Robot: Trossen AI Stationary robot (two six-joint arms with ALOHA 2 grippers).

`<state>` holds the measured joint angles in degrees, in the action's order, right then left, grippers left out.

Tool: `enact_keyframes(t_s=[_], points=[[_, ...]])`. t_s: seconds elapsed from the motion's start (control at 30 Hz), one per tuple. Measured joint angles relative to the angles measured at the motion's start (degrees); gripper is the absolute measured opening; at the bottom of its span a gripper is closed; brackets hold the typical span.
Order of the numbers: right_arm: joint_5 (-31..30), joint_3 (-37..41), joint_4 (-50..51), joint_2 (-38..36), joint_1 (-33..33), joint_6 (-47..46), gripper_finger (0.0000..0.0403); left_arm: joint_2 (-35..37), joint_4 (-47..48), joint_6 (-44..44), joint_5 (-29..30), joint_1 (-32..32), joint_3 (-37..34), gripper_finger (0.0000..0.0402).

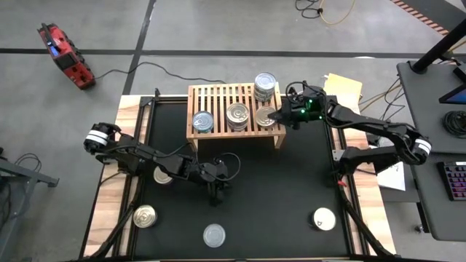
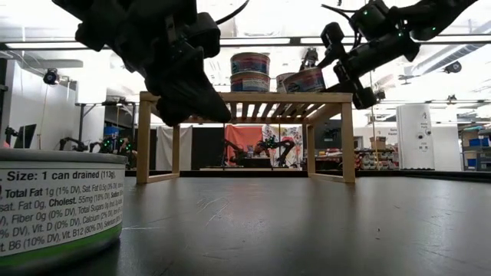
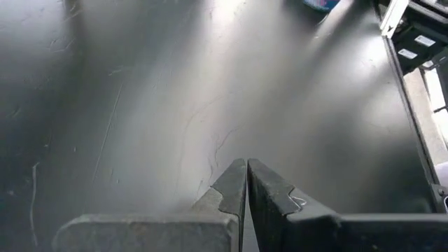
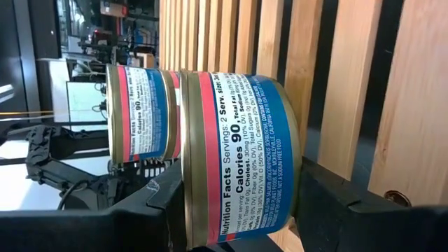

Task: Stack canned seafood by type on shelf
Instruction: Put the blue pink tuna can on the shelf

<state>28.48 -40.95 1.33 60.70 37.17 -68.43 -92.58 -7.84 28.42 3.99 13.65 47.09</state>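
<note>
Worktop (image 1: 291, 189): black mat surface with light-wood edges along both sides. Items resting directly on it:

- Shelf (image 1: 218, 98): low light-wood rack with slatted top and solid side legs, standing at the far centre
- One tin (image 1: 145, 216) with a gold-toned lid, near left corner
- One tin (image 1: 214, 234) with a silver lid, near edge, centre
- One tin (image 1: 324, 219) with a whitish lid, near right
- One tin (image 1: 163, 175), left of centre, partly covered by the left arm

On the shelf top: a tin at the left (image 1: 202, 121), a stack of two tins at centre (image 1: 237, 116), a tin at the right (image 1: 264, 116), and a stack of tins (image 1: 265, 85) at the far right corner
</note>
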Motion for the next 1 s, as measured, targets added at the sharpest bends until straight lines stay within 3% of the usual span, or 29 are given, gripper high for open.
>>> enact_keyframes(t_s=[0.7,1.0], points=[[0.01,0.0,0.06,0.14,0.0,0.03,0.0183,0.0,0.73,0.84,0.0,-0.89,0.0,0.0],[0.01,-0.02,0.0,0.14,0.0,-0.14,0.0236,0.0,0.53,0.84,0.0,-0.92,0.0,0.0]])
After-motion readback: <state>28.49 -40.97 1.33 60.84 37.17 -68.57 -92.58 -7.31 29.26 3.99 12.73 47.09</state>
